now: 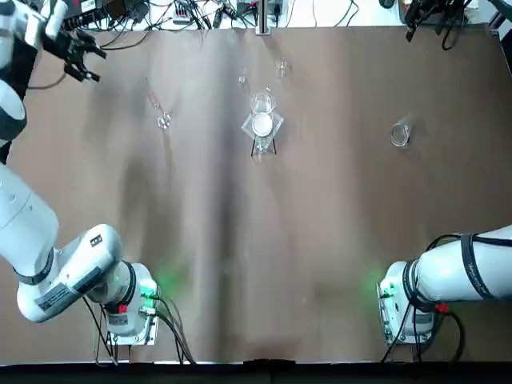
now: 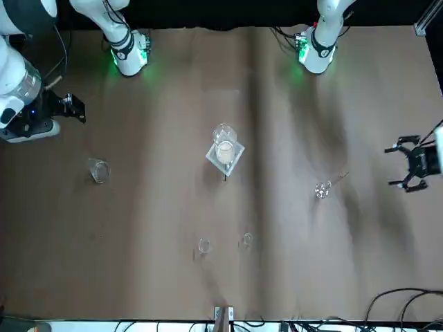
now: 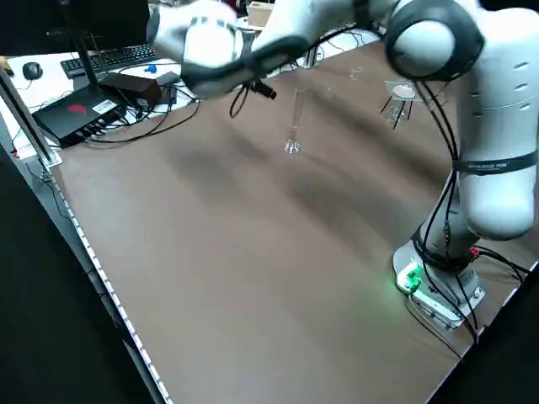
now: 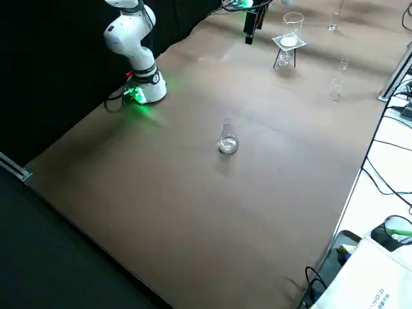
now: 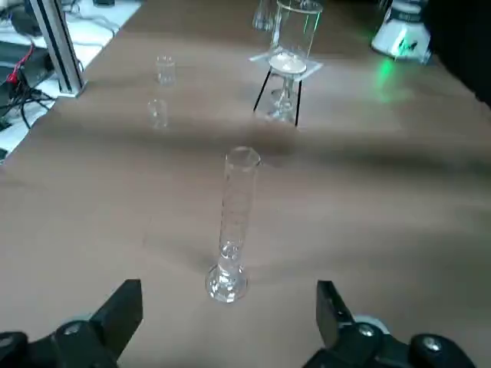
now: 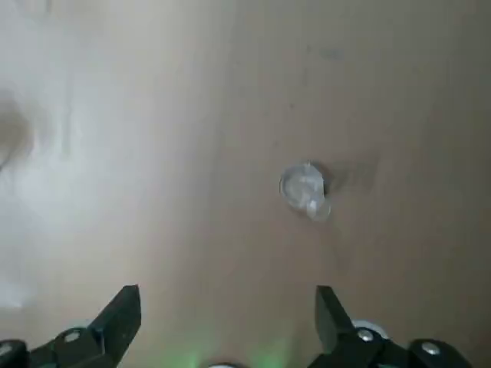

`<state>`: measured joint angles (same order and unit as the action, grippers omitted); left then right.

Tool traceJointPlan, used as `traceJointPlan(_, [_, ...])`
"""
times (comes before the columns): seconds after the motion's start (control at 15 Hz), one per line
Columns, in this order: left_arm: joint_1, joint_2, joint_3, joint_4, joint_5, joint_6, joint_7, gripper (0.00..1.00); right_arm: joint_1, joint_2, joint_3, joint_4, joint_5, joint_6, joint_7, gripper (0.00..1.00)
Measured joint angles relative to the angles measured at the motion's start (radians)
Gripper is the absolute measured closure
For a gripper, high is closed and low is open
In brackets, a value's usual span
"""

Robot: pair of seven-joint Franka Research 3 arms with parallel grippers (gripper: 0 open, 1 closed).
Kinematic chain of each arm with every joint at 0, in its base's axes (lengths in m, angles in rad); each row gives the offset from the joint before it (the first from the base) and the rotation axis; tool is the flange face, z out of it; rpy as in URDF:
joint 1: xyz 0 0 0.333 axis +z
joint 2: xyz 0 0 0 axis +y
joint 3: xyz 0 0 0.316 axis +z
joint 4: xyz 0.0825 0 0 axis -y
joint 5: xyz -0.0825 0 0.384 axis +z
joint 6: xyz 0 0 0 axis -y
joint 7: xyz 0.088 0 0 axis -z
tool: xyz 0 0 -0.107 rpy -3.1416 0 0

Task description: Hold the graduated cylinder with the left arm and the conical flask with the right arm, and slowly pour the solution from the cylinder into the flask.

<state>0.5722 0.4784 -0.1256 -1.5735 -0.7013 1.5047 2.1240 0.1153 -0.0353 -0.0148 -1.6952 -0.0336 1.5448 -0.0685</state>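
The graduated cylinder (image 5: 233,222) stands upright on the brown table, a thin clear tube on a small round foot (image 1: 162,120). My left gripper (image 5: 228,322) is open and apart from it, with the cylinder straight ahead between the lines of its fingers; from overhead the left gripper (image 1: 93,66) sits at the far left corner. The conical flask (image 1: 400,134) stands alone on the right side (image 4: 227,141). My right gripper (image 6: 226,322) hangs open high above the flask (image 6: 304,187), looking down on its rim, and holds nothing.
A wide beaker with a white disc (image 1: 262,120) stands on a small tripod at the table's middle back. Two tiny vials (image 1: 282,68) (image 1: 242,80) stand beyond it. Cables and equipment (image 3: 93,109) line the far edge.
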Motion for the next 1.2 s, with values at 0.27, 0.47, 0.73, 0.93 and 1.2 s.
traceJointPlan(0.27, [0.001,0.165,-0.004,0.002,-0.130,0.000,0.035,0.00,-0.002,0.000,-0.002,0.000,0.000,-0.056,-0.002,0.00])
traceJointPlan(0.47, [-0.001,0.259,-0.009,0.005,-0.176,0.000,0.097,0.00,0.001,0.007,0.002,0.000,0.000,-0.055,-0.011,0.00])
traceJointPlan(0.73, [0.001,0.383,-0.010,0.010,-0.222,0.000,0.275,0.00,0.002,0.071,0.002,-0.001,0.000,0.003,-0.104,0.00])
traceJointPlan(0.93, [0.002,0.397,-0.010,0.016,-0.225,-0.017,0.279,0.00,-0.001,0.109,0.001,-0.001,0.000,0.060,-0.209,0.00])
traceJointPlan(1.2, [-0.006,0.396,-0.014,0.017,-0.225,-0.129,0.280,0.00,-0.048,0.142,-0.004,-0.001,0.054,0.101,-0.428,0.00])
